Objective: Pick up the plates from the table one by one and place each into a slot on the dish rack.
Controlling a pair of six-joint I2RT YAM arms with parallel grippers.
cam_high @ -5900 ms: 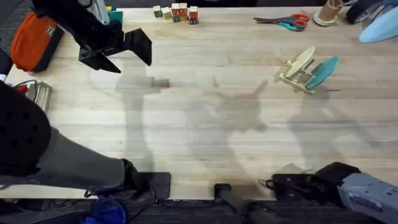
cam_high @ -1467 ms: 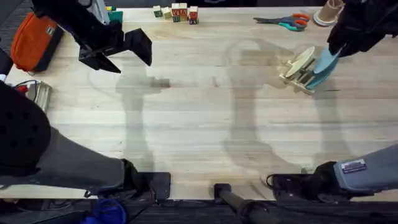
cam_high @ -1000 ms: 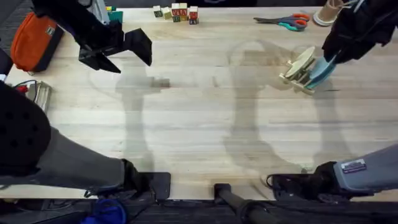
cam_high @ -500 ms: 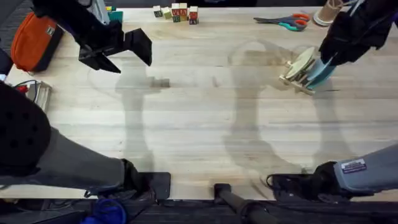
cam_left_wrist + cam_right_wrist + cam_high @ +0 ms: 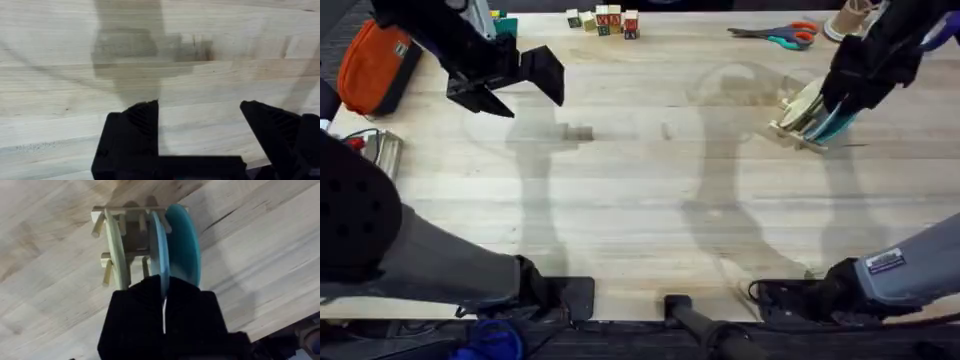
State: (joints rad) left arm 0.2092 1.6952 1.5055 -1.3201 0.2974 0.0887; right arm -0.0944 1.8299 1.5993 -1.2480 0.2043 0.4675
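Note:
The dish rack stands at the table's far right. In the right wrist view the rack holds three plates on edge: a cream plate, a light blue plate in the middle slot, and a teal plate. My right gripper is shut on the light blue plate's rim, directly over the rack. Over bare wood at the far left, my left gripper hangs open, holding nothing.
Letter blocks and scissors lie along the far edge. An orange bag sits at the far left edge, and a pale spool at the far right corner.
My right arm came in from the right edge, and its gripper has carried the light blue plate leftward and down into the rack between the cream and teal plates. The left arm has not moved.

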